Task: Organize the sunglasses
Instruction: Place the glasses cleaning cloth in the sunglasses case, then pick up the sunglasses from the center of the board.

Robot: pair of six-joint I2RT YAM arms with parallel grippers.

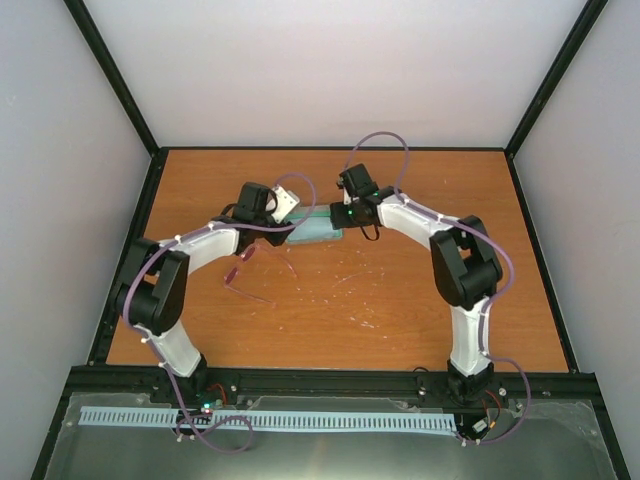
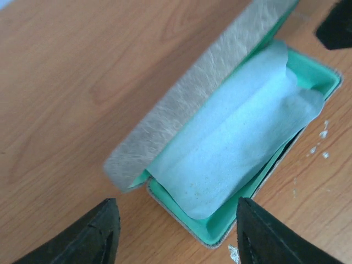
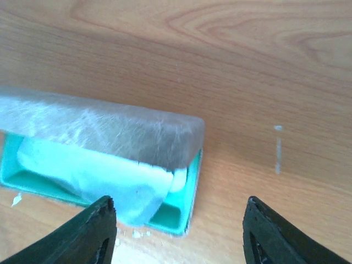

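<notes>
Two robot arms meet over an open case while the sunglasses (image 1: 238, 268) lie loose on the table (image 2: 66, 82).

We see the left fingers (image 2: 88, 236) and the right fingers (image 3: 82, 236) spread apart, gripping nothing, just above the grey case (image 2: 214, 228). Its lid (image 2: 187, 104) stands half raised, and a pale blue cloth (image 2: 236, 137) covers the teal lining. The sunglasses rest beside the left arm, well apart from the case. We judge that the lid could drop shut with nothing holding it. The thin frame could also slide or twist under a poor pinch, and the cloth could bunch beneath the sunglasses.
</notes>
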